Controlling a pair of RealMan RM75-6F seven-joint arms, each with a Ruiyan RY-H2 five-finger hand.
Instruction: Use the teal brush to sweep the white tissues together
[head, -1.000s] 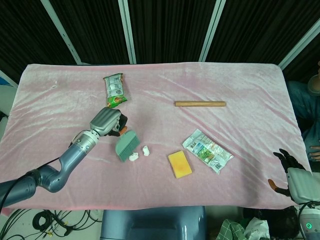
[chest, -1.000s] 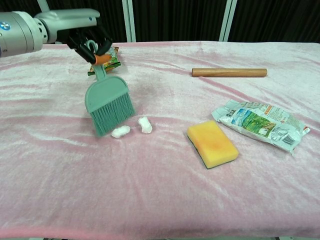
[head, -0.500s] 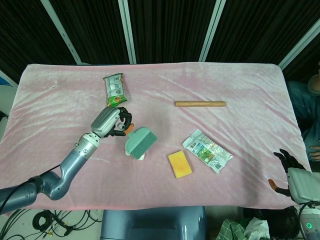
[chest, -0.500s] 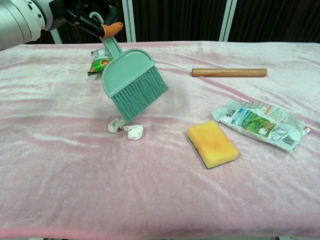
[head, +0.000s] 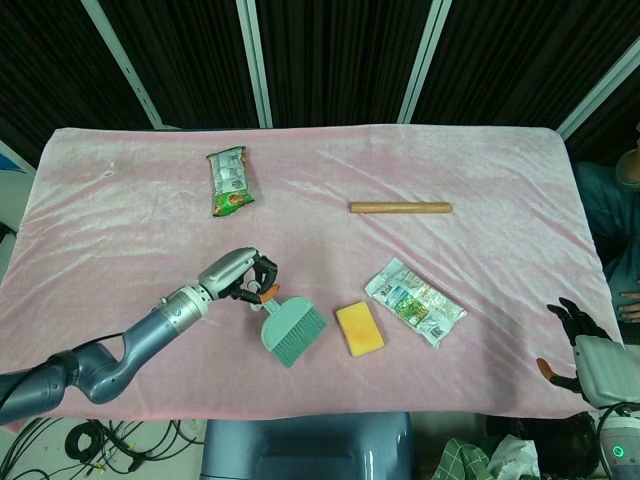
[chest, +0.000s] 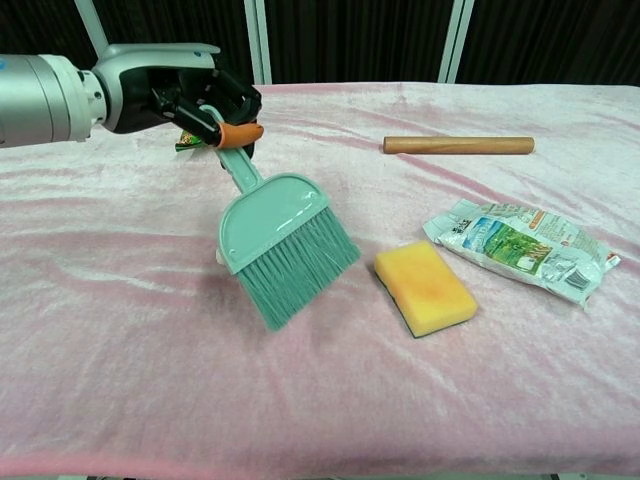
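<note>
My left hand (head: 240, 275) (chest: 205, 100) grips the handle of the teal brush (head: 290, 332) (chest: 285, 240). The brush slants down to the right, its bristles low over the pink cloth just left of the yellow sponge. White tissue shows behind the brush head, by the handle, in the head view. In the chest view only a small white scrap of tissue (chest: 220, 257) peeks out at the head's left edge. My right hand (head: 578, 335) hangs off the table's front right corner, holding nothing, with its dark fingers apart.
A yellow sponge (head: 359, 328) (chest: 424, 287) lies close to the right of the bristles. Further right lies a white snack packet (head: 415, 301) (chest: 520, 245). A wooden rod (head: 400, 208) (chest: 458, 145) lies at the back, and a green snack bag (head: 229, 181) at the back left.
The left hand has carried the brush from left of the tissues, lifted it over them, and brought it down to the front right. The brush head is now past the tissues. The right hand has not moved.
</note>
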